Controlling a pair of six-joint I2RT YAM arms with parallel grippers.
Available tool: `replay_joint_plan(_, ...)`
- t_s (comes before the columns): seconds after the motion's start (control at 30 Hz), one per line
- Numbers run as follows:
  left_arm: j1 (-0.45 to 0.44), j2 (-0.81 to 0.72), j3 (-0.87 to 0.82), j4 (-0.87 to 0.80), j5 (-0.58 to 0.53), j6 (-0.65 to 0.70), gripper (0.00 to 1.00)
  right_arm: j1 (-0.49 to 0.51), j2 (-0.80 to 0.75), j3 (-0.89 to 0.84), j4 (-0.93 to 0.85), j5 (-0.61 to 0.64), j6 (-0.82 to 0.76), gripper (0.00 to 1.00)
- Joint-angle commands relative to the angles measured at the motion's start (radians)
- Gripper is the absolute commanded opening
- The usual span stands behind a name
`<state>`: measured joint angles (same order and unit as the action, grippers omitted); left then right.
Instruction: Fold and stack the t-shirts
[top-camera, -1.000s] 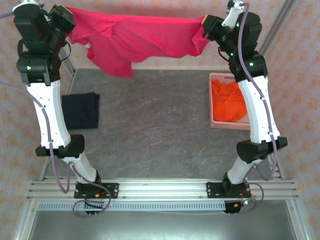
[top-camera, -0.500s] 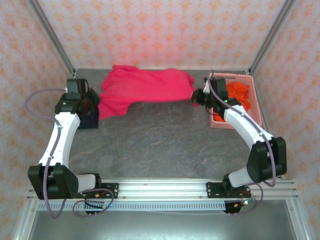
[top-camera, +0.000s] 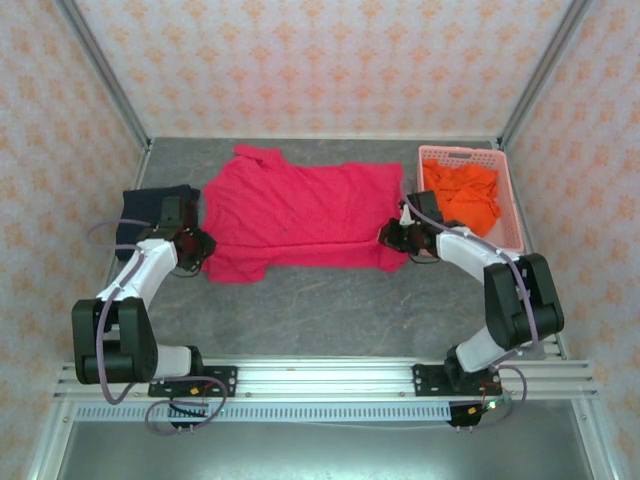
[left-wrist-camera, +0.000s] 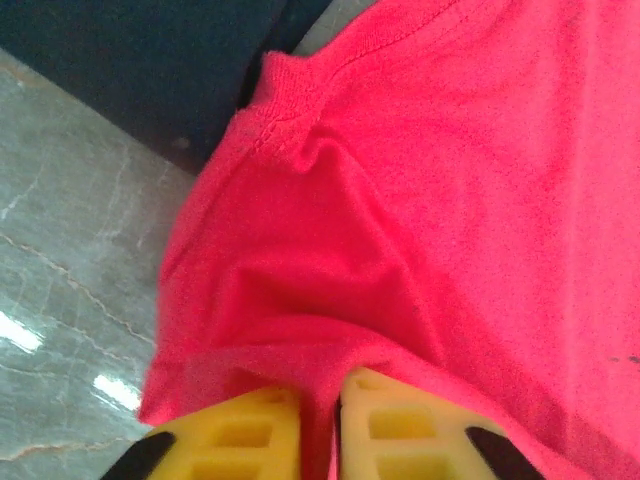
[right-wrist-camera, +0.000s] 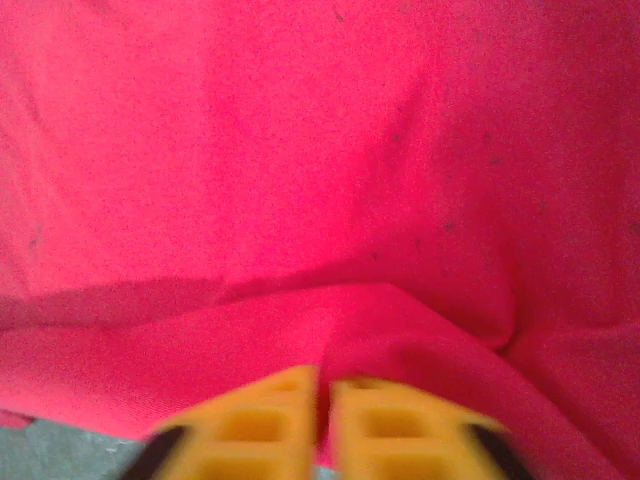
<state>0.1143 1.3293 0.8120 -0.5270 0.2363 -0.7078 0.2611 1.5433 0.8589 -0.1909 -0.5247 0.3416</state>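
Note:
The crimson-pink t-shirt (top-camera: 300, 215) lies spread flat across the back of the table, collar toward the left. My left gripper (top-camera: 200, 243) sits low at the shirt's left edge. In the left wrist view its yellow fingers (left-wrist-camera: 320, 395) stand close together with a fold of the crimson cloth (left-wrist-camera: 450, 200) pinched between them. At the shirt's right edge my right gripper (top-camera: 390, 236) is also low. Its fingers (right-wrist-camera: 322, 385) are nearly together on a ridge of the same cloth (right-wrist-camera: 300, 150). The folded dark navy t-shirt (top-camera: 150, 205) lies at the far left. The orange t-shirt (top-camera: 465, 190) is crumpled in the basket.
The pale pink lattice basket (top-camera: 465, 152) stands at the back right, just beyond my right arm. Bare grey table (top-camera: 330, 300) stretches between the shirt and the arm bases. Metal frame posts and patterned walls close in the sides and back. The navy cloth (left-wrist-camera: 150, 60) lies right beside the crimson sleeve.
Both arms have come down from holding the crimson shirt stretched high in the air. The shirt now lies flat on the table, with both grippers low at its ends.

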Motion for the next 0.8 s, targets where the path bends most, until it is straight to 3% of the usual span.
replay_joint_plan(0.0,0.011,-0.074,-0.001,-0.017,-0.029,0.013,0.74,0.003,-0.086,-0.002,-0.003,-0.011,-0.024,0.61)
replay_joint_plan(0.1,0.011,-0.170,0.050,-0.122,-0.105,0.047,0.99,0.003,-0.189,0.010,-0.041,0.041,-0.042,0.70)
replay_joint_plan(0.23,0.010,-0.293,0.128,-0.208,-0.180,0.081,1.00,0.002,-0.267,0.045,-0.123,0.144,-0.063,0.71)
replay_joint_plan(0.33,-0.013,-0.268,0.172,-0.274,-0.128,0.089,1.00,0.005,-0.282,0.069,-0.220,0.229,-0.027,0.71)
replay_joint_plan(0.47,-0.080,-0.273,0.114,-0.390,-0.213,0.057,1.00,0.061,-0.322,0.016,-0.235,0.295,0.090,0.68)
replay_joint_plan(0.63,-0.112,-0.340,-0.103,-0.314,-0.147,-0.009,0.97,0.106,-0.317,-0.085,-0.151,0.294,0.173,0.67)
replay_joint_plan(0.77,-0.127,-0.295,-0.212,-0.165,-0.059,-0.042,0.97,0.108,-0.295,-0.115,-0.101,0.283,0.186,0.66)
